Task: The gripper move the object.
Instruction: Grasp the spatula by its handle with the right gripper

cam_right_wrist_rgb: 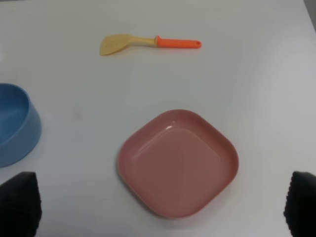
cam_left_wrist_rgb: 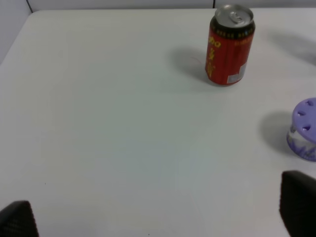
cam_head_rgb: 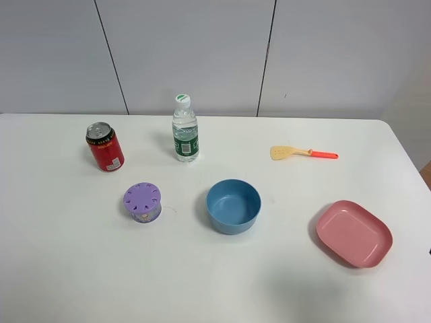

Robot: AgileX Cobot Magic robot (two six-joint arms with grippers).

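Observation:
The toy spatula (cam_head_rgb: 302, 153) lies flat on the white table at the back right, pale-yellow blade to the left, red-orange handle to the right. It also shows in the right wrist view (cam_right_wrist_rgb: 148, 43), beyond the pink plate. My right gripper (cam_right_wrist_rgb: 162, 207) is open and empty, its black fingertips (cam_right_wrist_rgb: 19, 200) at the frame's corners, above the plate's near side and well short of the spatula. My left gripper (cam_left_wrist_rgb: 158, 212) is open and empty over bare table near the red can. Neither gripper shows in the high view.
A blue bowl (cam_head_rgb: 233, 206) stands mid-table, a pink plate (cam_head_rgb: 354, 233) at the front right, a purple-lidded jar (cam_head_rgb: 142, 202) left of the bowl, a red can (cam_head_rgb: 104, 147) and a water bottle (cam_head_rgb: 184, 129) at the back. The table's right edge runs close to the plate.

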